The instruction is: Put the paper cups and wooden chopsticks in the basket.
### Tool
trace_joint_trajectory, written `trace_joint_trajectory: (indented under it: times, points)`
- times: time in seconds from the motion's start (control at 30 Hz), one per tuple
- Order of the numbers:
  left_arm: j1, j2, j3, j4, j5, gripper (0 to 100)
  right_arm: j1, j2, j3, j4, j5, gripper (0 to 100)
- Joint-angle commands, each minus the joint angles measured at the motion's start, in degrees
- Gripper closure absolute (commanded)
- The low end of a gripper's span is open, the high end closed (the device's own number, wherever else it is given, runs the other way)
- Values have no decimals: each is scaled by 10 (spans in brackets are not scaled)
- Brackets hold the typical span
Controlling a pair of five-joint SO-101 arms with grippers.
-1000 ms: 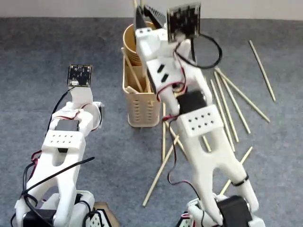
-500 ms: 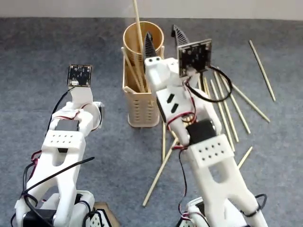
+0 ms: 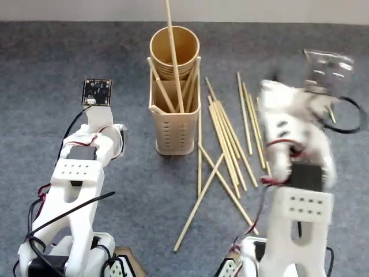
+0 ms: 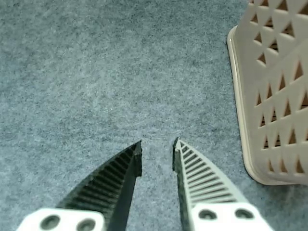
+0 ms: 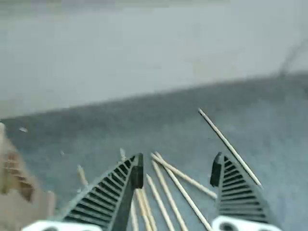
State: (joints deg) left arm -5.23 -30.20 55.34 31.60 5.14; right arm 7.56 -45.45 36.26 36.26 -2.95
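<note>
A beige perforated basket (image 3: 173, 127) stands on the grey carpet with a paper cup (image 3: 174, 51) in its far end. Several wooden chopsticks lean inside it, and one long chopstick (image 3: 172, 52) stands up from its near compartment, in front of the cup. Loose chopsticks (image 3: 228, 141) lie fanned out on the carpet to the basket's right. My right arm (image 3: 294, 133) is over their right side, and my right gripper (image 5: 177, 166) is open above these chopsticks (image 5: 168, 192) with nothing in it. My left gripper (image 4: 158, 144) is open and empty just above the carpet, beside the basket's wall (image 4: 274, 96).
A single chopstick (image 5: 228, 144) lies apart at the far right. Bare carpet stretches to the left of the basket around my left arm (image 3: 86, 167). A pale wall edge runs along the far side of the carpet.
My right arm has pulled back from over the basket and swung right, above the loose chopsticks. A chopstick stays standing in the basket's near compartment, in front of the cup. The left arm has not moved.
</note>
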Motion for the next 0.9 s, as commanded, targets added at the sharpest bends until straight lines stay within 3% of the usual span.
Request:
trace_joint_trajectory:
  times: [0.0,0.1,0.17,0.43,0.7,0.87]
  points:
    - [7,-12,-2,-6,-5,857,33,46,45,69,69,785]
    - [7,-12,-2,-6,-5,857,-11,125,113,61,178,822]
    - [7,-12,-1,-6,-5,857,-9,172,144,38,178,834]
    - [8,-12,-1,-9,-5,857,136,227,198,33,142,836]
    - [8,-12,-1,-6,-5,857,155,234,219,31,159,836]
    - [8,-12,-1,-6,-5,857,177,233,287,-51,159,838]
